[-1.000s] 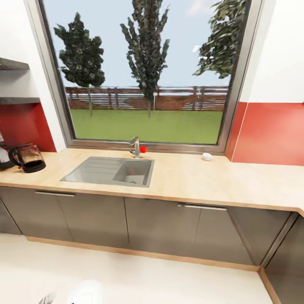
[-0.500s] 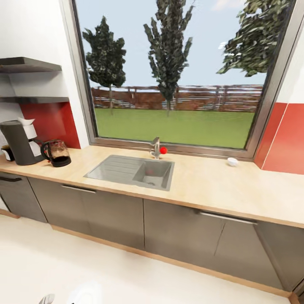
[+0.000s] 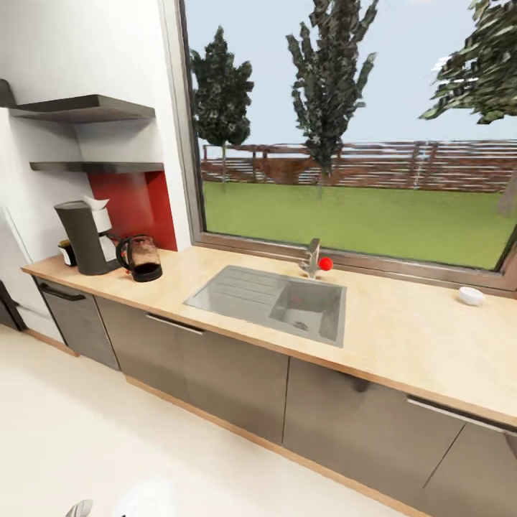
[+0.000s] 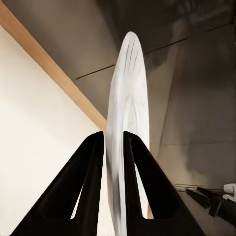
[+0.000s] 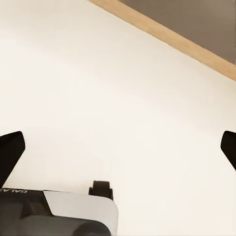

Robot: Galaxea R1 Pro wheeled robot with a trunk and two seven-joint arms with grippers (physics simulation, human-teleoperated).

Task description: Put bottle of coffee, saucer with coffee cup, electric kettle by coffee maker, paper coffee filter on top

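left gripper [image 4: 114, 147]: black fingers [image 4: 83, 187] clamped narrow on the saucer [image 4: 129, 123], held edge-on, white disc sticking out past the tips; dark cabinet fronts and a wood plinth strip behind it
right gripper [image 5: 118, 142]: fingers spread wide, only the two dark tips show at the picture's edges, nothing between them; cream floor [image 5: 113, 88] beyond
countertop [image 3: 402, 337]: long light wood worktop over glossy grey cabinet fronts, runs under the window [image 3: 345, 129]
coffee maker [image 3: 82, 237]: upright near the countertop's far left end, against the wall
paper coffee filter [image 3: 98, 205]: white, sits on top of the coffee maker
electric kettle [image 3: 141, 259]: glass, dark liquid inside, on the countertop just right of the coffee maker
bottle of coffee [image 3: 67, 252]: small dark item just left of the maker, mostly hidden, detail too small to read
coffee cup [image 3: 471, 295]: small white item on the countertop far right near the window sill, well apart from the maker; handle can't be made out
sink [image 3: 276, 301]: steel, set in the countertop between kettle and cup; tap with a red knob behind it
kitchen shelf [image 3: 100, 166]: thin dark slab on the wall above the maker, thicker slab shelf [image 3: 86, 109] above it
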